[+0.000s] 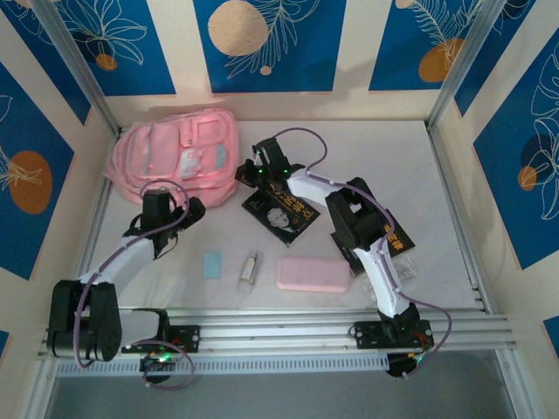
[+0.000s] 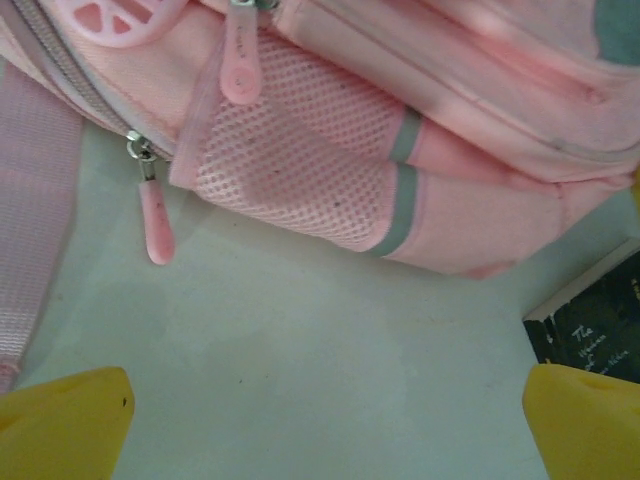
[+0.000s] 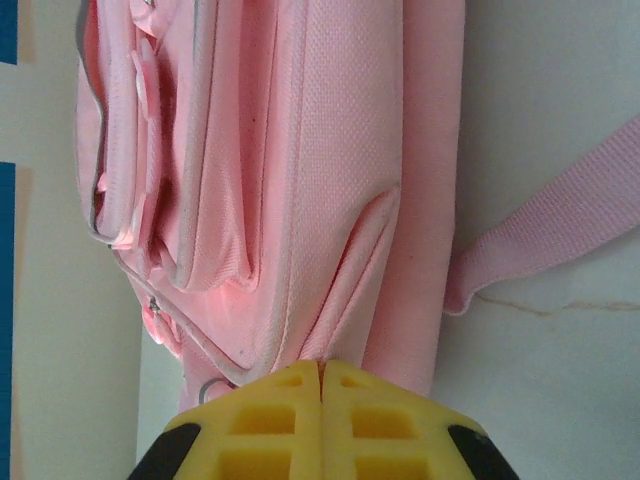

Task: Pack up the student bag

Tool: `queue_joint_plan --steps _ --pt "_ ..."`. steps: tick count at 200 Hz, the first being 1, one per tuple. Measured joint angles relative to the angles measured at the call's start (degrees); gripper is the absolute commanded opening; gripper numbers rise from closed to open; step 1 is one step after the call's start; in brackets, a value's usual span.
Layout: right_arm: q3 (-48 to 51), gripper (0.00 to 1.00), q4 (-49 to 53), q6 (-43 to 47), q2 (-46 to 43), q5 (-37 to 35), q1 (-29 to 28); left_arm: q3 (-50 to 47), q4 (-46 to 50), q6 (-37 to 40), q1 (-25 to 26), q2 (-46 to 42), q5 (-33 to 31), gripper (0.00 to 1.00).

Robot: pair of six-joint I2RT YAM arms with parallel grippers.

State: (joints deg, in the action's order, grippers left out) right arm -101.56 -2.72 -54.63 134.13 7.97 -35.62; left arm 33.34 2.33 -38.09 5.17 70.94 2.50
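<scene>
1. Pink fabric marks the bag [image 1: 175, 153], which lies at the upper left of the white counter [image 1: 384, 157], near the back wall.
2. From the base at lower left, the left arm [image 1: 122, 253] reaches up to the bag's lower edge. The left jaws stand wide open. In the wrist view one yellow pad [image 2: 60, 425] sits in each bottom corner, with bare counter between them.
3. Above those pads the same view shows the bag's mesh pocket [image 2: 300, 170], a pink zip pull [image 2: 155, 225] hanging onto the counter and a strap [image 2: 35, 220] down the left edge.
4. From the base at lower right, the right arm [image 1: 367, 236] stretches up and left to the bag's right edge.
5. The right jaws are closed, yellow pads [image 3: 270, 430] pressed flat together at bottom centre of the wrist view. Their tips meet the bag's edge; whether any fabric is pinched between them cannot be told.
6. Another strap [image 3: 560, 220] trails off to the right of that view.
7. A dark book [image 1: 284, 214] lies at centre frame, just below the right wrist.
8. Along the lower middle of the counter, left to right and apart from one another, lie a blue card [image 1: 211, 264], a small white item [image 1: 249, 271] and a pink case [image 1: 313, 274].
</scene>
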Motion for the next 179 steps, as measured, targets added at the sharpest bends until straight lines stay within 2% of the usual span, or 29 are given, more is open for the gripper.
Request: queue_joint_plan --steps 25,78,100,111,133,140,155,179 --pt "1.9 0.0 -0.1 1.3 -2.6 0.0 0.7 0.0 -2.1 -0.9 0.0 2.4 -0.5 1.0" --pt "10.8 0.0 -2.8 4.1 -17.5 1.3 5.2 3.5 -8.1 -2.5 0.0 8.3 -1.0 1.0" --pt "11.6 0.0 -3.0 5.3 -20.5 1.8 7.3 4.8 -11.1 -3.0 0.0 10.8 -0.2 1.0" --pt "11.6 0.11 -3.4 5.6 -20.4 2.6 8.0 4.9 -12.2 -3.6 0.0 11.4 0.2 1.0" --pt "11.3 0.47 -3.7 6.7 -17.6 4.2 8.3 4.9 -13.0 -4.0 0.0 11.8 0.5 1.0" --pt "10.8 0.55 -3.6 6.8 -16.1 4.6 8.0 4.9 -13.1 -4.0 0.0 11.8 0.5 1.0" --pt "8.8 0.62 -3.6 7.5 -12.0 5.3 7.1 4.9 -13.2 -4.0 0.0 11.7 0.6 1.0" --pt "3.8 0.64 -3.2 7.6 -5.2 6.3 4.9 4.9 -13.0 -4.0 0.0 11.6 1.2 1.0"
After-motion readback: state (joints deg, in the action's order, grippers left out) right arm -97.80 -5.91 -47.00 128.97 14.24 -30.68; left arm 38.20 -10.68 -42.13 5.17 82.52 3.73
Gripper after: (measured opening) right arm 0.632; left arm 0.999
